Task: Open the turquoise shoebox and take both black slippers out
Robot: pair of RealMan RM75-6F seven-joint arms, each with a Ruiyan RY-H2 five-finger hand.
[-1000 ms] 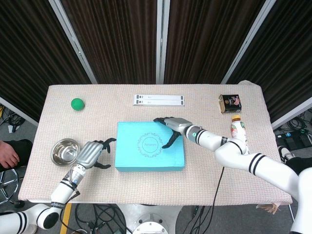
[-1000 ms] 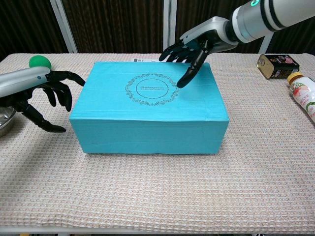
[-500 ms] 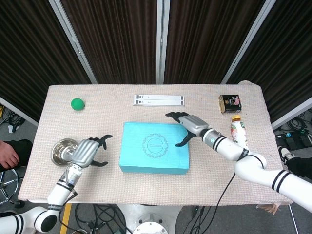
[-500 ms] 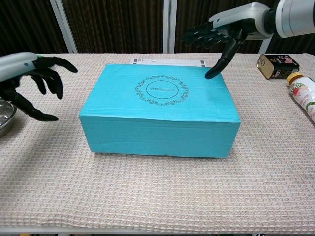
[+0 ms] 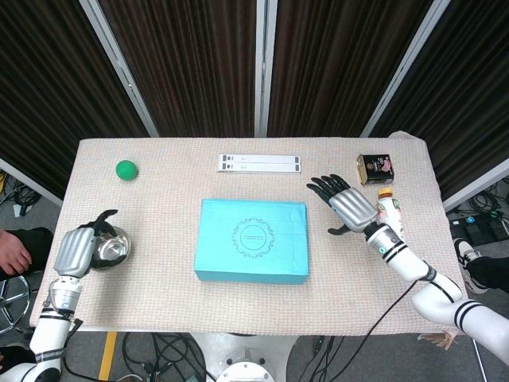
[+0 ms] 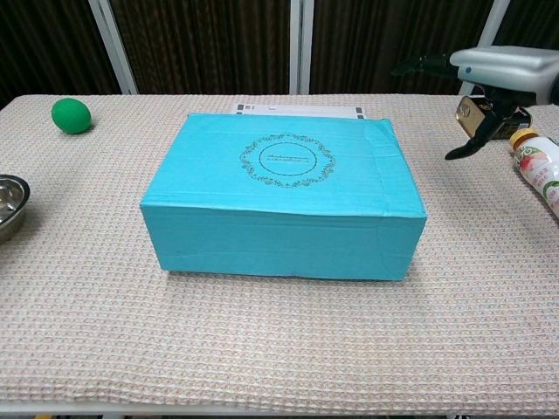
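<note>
The turquoise shoebox (image 5: 252, 239) (image 6: 284, 195) sits closed at the middle of the table, lid on, with an oval ornament on top. No slippers show. My right hand (image 5: 347, 203) (image 6: 489, 77) hovers to the right of the box, clear of it, fingers spread and empty. My left hand (image 5: 78, 250) is far off at the table's left edge, over the steel bowl, its dark fingers barely visible; the chest view does not show it.
A steel bowl (image 5: 114, 248) (image 6: 9, 206) lies at the left edge, a green ball (image 5: 126, 169) (image 6: 70, 114) at the back left. A white strip (image 5: 260, 163) lies behind the box. A dark tin (image 5: 374, 168) and a drink bottle (image 5: 389, 209) (image 6: 539, 168) stand right.
Both hands have pulled away from the box: the right one off the lid toward the right, the left one back to the left edge. The box shifted slightly right early on.
</note>
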